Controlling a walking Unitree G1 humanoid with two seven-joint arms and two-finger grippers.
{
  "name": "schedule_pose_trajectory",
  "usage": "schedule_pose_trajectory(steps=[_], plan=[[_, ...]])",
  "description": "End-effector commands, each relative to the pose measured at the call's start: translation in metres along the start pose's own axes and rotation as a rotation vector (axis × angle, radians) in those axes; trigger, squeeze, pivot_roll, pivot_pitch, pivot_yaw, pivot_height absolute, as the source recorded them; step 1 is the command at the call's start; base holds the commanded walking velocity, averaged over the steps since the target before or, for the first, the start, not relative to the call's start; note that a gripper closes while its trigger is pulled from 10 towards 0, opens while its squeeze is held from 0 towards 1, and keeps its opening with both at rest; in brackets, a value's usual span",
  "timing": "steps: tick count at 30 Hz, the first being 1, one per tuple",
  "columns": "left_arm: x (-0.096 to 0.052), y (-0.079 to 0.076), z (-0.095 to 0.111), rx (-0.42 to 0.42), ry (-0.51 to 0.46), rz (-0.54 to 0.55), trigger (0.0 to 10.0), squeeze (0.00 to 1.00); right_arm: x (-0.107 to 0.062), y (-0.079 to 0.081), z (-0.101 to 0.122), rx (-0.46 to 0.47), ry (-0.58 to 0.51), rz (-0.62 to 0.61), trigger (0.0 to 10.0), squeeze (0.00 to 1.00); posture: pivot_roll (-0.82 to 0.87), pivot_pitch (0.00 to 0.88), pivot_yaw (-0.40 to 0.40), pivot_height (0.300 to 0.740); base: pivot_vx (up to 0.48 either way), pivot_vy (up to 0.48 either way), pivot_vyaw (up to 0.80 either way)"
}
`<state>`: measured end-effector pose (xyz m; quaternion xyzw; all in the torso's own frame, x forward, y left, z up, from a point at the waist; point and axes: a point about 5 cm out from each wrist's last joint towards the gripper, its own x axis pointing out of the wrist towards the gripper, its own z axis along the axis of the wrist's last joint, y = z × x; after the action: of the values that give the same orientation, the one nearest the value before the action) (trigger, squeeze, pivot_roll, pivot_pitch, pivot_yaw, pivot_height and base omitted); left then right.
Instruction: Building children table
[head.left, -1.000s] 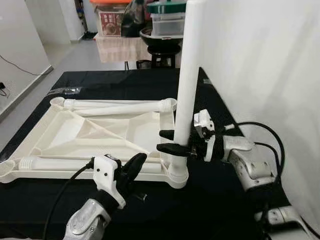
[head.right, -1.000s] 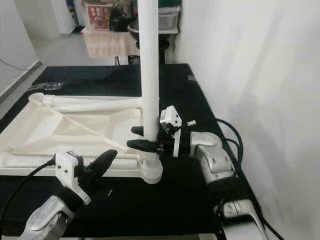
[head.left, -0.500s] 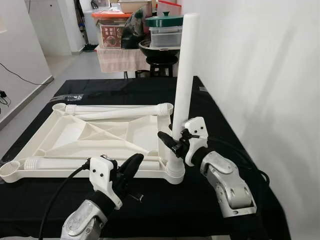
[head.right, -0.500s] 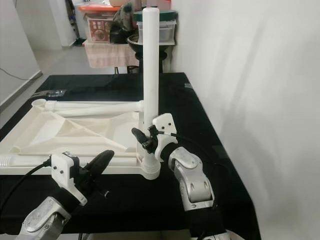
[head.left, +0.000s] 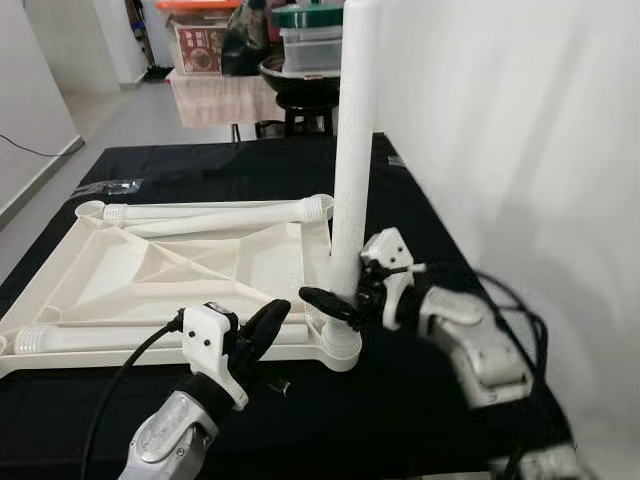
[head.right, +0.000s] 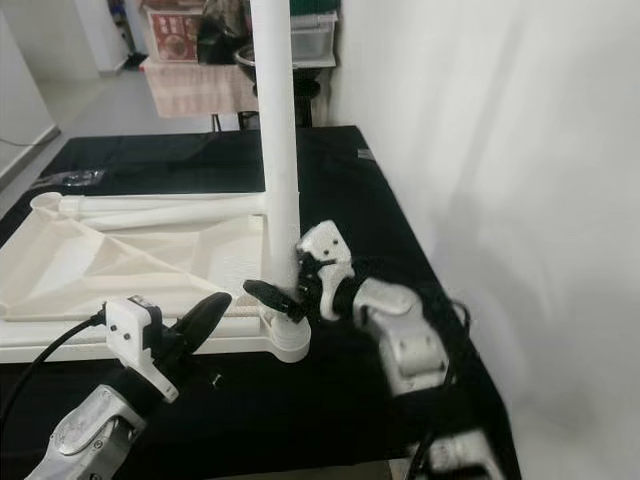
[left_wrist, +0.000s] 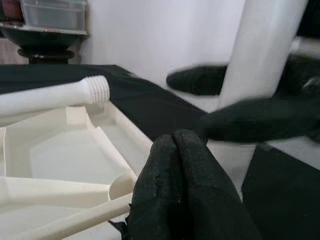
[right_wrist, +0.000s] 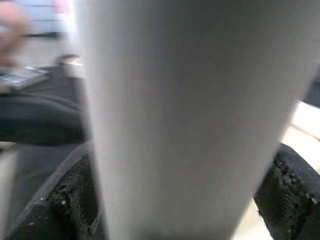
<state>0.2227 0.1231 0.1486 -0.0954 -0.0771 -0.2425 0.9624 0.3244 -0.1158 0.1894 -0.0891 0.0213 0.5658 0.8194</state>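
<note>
Black-covered desk (head.left: 200, 165) set against a white wall (head.left: 520, 140) at the right. Pale grey floor (head.left: 110, 120) beyond, with a cloth-draped side table (head.left: 215, 98) carrying stacked storage boxes (head.left: 312, 40) and a dark bowl (head.left: 300, 75).

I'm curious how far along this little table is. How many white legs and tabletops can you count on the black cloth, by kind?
Upright leg, standing in the tabletop's corner socket with the right gripper around it: 1
Legs lying flat, two far, one near: 3
Upside-down tabletop: 1
Total: 5
</note>
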Motion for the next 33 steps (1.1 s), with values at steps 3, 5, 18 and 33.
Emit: schedule_pose_trajectory(steps=[3,5,18,33], plan=[[0.0,0.0,-0.004,0.001,0.015,0.007,10.0,0.0,0.002,-0.006,0.007,0.007,-0.035,0.135,10.0,0.0,-0.08,0.0,-0.016,0.74,0.0,0.0,0.0],[0.0,0.0,-0.004,0.001,0.015,0.007,10.0,0.0,0.004,-0.015,0.012,0.021,-0.05,0.17,10.0,0.0,-0.08,0.0,-0.019,0.74,0.0,0.0,0.0],[0.001,-0.002,-0.006,-0.003,0.017,0.005,10.0,0.0,0.006,-0.026,0.006,0.059,-0.081,0.239,0.0,0.0,-0.07,0.0,-0.013,0.74,0.0,0.0,0.0],[-0.002,0.003,-0.002,0.002,0.014,0.009,10.0,0.0,0.014,0.03,-0.054,0.132,0.114,-0.54,0.0,0.0,-0.1,0.016,0.005,0.74,0.0,0.0,0.0]])
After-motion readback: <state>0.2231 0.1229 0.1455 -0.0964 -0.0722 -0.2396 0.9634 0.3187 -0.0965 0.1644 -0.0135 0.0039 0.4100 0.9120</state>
